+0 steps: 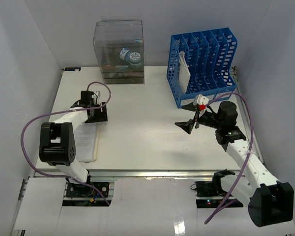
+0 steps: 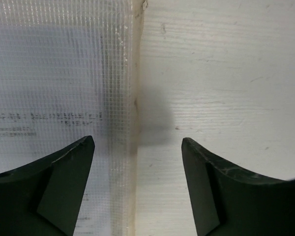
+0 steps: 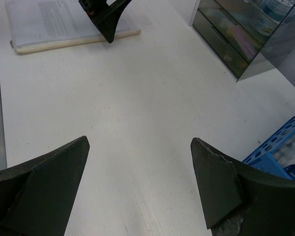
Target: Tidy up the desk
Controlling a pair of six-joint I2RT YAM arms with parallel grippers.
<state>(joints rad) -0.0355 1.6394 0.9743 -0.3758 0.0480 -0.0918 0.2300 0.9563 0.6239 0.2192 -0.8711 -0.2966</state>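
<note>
The white desk (image 1: 147, 137) holds a clear mesh document pouch with printed sheets (image 1: 86, 142) at its front left. My left gripper (image 1: 96, 117) is open and empty, low over the pouch's right edge. In the left wrist view the gripper (image 2: 137, 142) straddles that edge, with the pouch (image 2: 54, 83) on the left and bare desk (image 2: 226, 73) on the right. My right gripper (image 1: 189, 125) is open and empty above bare desk, in front of the blue file rack. In the right wrist view the gripper (image 3: 140, 142) faces the pouch (image 3: 59, 24) and the left gripper's fingers (image 3: 106, 14).
A clear plastic drawer box (image 1: 119, 51) with a tape roll (image 1: 131, 56) inside stands at the back centre, also in the right wrist view (image 3: 246, 34). A blue slotted file rack (image 1: 201, 61) holding a white sheet (image 1: 183, 69) stands at the back right. A metal rail (image 1: 152, 173) runs along the front edge.
</note>
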